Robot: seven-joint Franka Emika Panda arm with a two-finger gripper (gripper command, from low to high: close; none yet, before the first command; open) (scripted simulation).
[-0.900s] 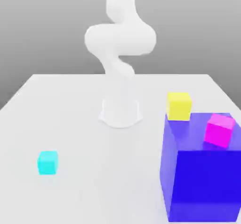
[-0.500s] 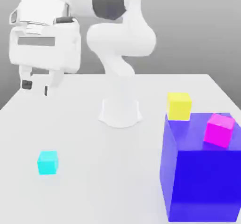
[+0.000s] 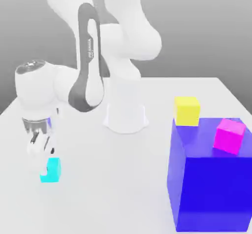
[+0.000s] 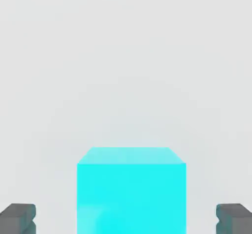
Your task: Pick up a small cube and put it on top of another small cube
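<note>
Straddling the small cyan cube (image 4: 131, 193) on the white table (image 3: 98, 193), at the exterior view's left: gripper (image 3: 41, 151), jaws wide, nothing held. Fingertips (image 4: 17, 218) are to be lowered evenly and closed squarely on opposite faces.

Cyan small cube (image 3: 51, 171), yellow cube (image 3: 187, 111), magenta cube (image 3: 229, 136), blue big cube (image 3: 211, 188), white table (image 3: 123, 179).
</note>
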